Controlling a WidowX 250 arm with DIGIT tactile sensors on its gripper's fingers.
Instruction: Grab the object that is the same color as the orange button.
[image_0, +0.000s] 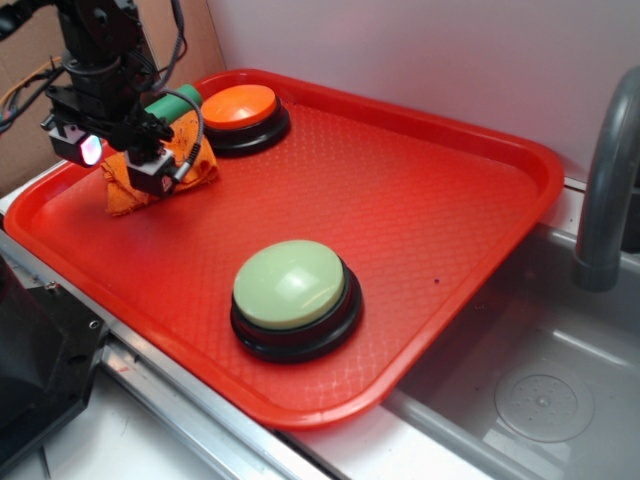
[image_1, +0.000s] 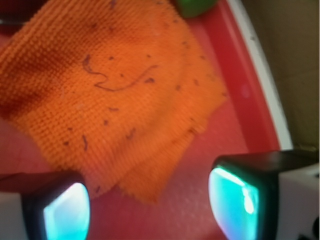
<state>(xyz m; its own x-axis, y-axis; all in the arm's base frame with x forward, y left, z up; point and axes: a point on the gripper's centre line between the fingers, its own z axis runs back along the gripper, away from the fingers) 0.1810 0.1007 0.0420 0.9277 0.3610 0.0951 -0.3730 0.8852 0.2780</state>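
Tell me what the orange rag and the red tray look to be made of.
Orange rag: woven cloth, matte, judging by its coarse grid weave, frayed edges and clinging lint. Red tray: probably hard moulded plastic, with a faint sheen, a fine diamond texture and a raised rolled rim.

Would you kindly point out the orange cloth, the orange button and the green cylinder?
orange cloth (image_1: 115, 100): wrist view, middle of weave.
orange button (image_0: 240, 103): exterior view, dome top.
green cylinder (image_0: 175, 100): exterior view, visible side.
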